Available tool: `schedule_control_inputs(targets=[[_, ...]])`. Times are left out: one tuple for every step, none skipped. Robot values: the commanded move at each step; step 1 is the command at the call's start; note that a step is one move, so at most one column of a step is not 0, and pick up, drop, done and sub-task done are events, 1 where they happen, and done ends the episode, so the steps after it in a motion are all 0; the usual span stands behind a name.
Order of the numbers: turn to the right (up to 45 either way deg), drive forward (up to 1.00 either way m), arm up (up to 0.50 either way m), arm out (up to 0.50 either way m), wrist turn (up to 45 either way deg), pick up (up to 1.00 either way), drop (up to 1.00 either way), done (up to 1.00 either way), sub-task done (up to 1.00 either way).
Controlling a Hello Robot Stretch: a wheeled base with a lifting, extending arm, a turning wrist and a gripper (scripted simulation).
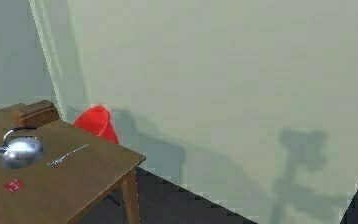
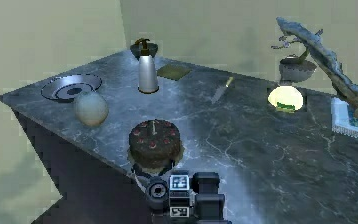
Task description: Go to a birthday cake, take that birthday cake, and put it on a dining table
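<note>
My gripper (image 2: 148, 173) is right by the brown birthday cake (image 2: 154, 142) on the dark counter (image 2: 242, 145) (I cannot tell if I hold it). I should lift slow and straight, keeping it flat.

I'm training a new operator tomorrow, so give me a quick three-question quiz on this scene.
1. True or false: the brown cake stands on the dark marble counter.
2. What colour is the chair behind the wooden table? A blue, B red, C white.
3. Fill in: the shiny silver thing on the wooden table is a ____.
Key: 1 true; 2 B; 3 kettle.
</note>
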Motion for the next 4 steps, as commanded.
schedule_control_inputs(targets=[[0.0,0.00,0.10,0.00,0.0,0.00,0.00,0.00,0.00],[0.0,0.00,0.06,0.00,0.0,0.00,0.00,0.00,0.00],[0.0,0.00,0.00,0.00,-45.0,0.00,0.00,0.00,0.00],[0.0,0.00,0.00,0.00,-45.0,0.00,0.00,0.00,0.00]])
